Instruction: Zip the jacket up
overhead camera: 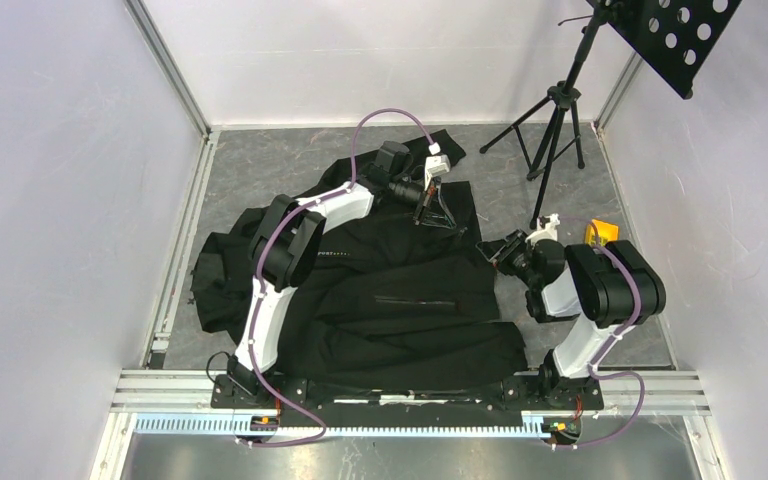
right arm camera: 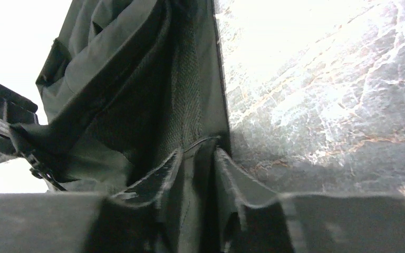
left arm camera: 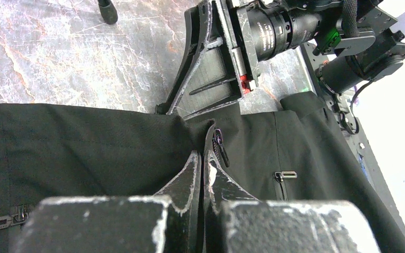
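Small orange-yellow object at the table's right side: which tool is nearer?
Right. The right tool grips the black fabric jacket's edge just left of the orange-yellow object; the left tool is farther left, also clamped on the jacket.

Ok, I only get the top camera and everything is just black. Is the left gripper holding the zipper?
Observer: The left wrist view shows the left gripper shut. It is pinching the jacket right beside a small zipper pull.
Operator: What about the other one?
Observer: In the right wrist view, the right gripper is clamped on the jacket's edge, with fabric squeezed inside it.
Operator: Is the zip done up there?
Observer: Mesh lining shows next to that edge, so it looks unzipped there.
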{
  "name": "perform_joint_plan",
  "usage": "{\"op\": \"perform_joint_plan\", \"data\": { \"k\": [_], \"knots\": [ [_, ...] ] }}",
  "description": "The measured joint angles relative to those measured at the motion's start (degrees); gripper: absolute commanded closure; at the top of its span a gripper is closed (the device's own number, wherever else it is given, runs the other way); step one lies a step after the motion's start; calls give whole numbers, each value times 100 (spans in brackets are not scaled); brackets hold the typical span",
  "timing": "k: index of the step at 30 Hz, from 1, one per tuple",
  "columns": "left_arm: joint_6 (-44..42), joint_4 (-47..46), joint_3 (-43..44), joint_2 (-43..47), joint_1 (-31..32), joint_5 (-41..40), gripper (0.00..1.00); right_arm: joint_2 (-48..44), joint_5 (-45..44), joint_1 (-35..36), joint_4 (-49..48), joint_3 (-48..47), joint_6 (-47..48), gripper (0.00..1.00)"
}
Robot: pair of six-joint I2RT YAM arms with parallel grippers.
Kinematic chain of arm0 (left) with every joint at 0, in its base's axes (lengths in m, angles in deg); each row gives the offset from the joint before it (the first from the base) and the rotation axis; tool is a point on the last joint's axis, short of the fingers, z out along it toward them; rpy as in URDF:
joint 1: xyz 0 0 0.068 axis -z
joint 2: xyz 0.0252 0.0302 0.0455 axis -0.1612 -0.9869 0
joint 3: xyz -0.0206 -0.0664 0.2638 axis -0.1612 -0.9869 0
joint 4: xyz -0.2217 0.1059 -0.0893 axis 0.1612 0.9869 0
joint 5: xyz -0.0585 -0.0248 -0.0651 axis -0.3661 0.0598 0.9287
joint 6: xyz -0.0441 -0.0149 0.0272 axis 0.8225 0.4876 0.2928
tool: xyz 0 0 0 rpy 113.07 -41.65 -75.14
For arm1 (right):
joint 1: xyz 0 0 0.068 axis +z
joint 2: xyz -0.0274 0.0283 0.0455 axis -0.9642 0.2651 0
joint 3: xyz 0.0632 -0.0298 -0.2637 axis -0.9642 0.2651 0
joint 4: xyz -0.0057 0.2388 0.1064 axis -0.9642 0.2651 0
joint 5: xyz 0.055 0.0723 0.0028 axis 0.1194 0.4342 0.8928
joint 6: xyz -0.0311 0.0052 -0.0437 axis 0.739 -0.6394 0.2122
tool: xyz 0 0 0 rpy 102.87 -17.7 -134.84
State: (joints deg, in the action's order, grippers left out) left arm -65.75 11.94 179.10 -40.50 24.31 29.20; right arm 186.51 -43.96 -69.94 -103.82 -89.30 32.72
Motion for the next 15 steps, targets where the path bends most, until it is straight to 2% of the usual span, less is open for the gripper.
{"op": "perform_joint_plan", "data": {
  "k": [3,8,9,12,15],
  "knots": [
    [2,-28,0,0,0,-35,98,37,-7,0,20,-96,44,97],
    [4,-33,0,0,0,-59,98,-122,17,4,153,-129,321,99],
    [4,-33,0,0,0,-59,98,-195,35,4,168,-127,393,95],
    [7,-33,0,0,0,-63,98,-417,179,2,173,-127,629,70],
    [11,-33,0,0,0,-66,98,-579,297,-31,162,-85,741,64]
  ]
}}
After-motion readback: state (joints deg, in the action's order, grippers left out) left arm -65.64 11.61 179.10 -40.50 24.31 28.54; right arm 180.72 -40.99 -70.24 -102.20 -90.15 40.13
